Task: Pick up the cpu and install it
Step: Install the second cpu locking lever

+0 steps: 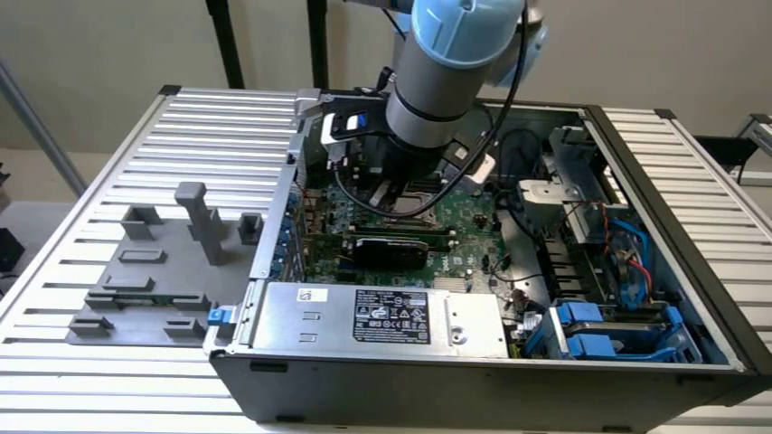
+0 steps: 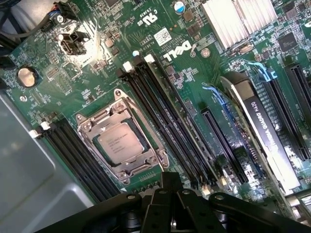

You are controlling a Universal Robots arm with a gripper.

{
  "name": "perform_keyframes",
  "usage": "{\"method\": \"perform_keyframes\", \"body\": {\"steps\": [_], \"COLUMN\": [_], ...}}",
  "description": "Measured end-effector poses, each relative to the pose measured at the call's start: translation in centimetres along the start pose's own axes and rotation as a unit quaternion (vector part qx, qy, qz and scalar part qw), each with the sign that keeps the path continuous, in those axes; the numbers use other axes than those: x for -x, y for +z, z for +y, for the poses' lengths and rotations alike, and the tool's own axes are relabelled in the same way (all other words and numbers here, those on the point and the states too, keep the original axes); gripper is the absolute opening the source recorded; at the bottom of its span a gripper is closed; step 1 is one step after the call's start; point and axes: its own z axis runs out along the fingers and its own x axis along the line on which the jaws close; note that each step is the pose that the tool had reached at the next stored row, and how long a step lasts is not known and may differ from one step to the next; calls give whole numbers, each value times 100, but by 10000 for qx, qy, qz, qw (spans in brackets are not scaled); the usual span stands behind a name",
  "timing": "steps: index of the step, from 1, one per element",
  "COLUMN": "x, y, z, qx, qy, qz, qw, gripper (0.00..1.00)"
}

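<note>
On the green motherboard [image 2: 121,53] in the wrist view, white lettering reads "DELL" [image 2: 179,50], with a "RU" certification mark and a small white barcode sticker [image 2: 163,36] close by; the print on that sticker is too fine to read. The cpu [image 2: 120,141] sits flat inside the silvery socket frame [image 2: 119,141], its metal top carrying lines of etched text that cannot be made out. At about three o'clock from it run the long black memory slots [image 2: 160,116], and farther on a card [image 2: 265,131] bears a partly legible label ending in "K620". The gripper [image 2: 167,201] shows as black linkages cut off by the frame edge; its fingers are drawn together, holding nothing, just beside the socket. In the exterior view the arm [image 1: 447,63] reaches down into the open computer case [image 1: 483,380] and partly hides the socket, and the power supply [image 1: 374,318] carries a black label with unreadable print.
</note>
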Motion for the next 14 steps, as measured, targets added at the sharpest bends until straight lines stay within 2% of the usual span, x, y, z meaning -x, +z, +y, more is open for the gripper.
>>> {"method": "perform_keyframes", "body": {"steps": [10, 14], "x": [-10, -2], "y": [163, 239], "z": [-44, -67], "qx": [7, 26], "qy": [14, 21], "qz": [4, -12], "qw": [10000, 10000], "gripper": [11, 11]}}
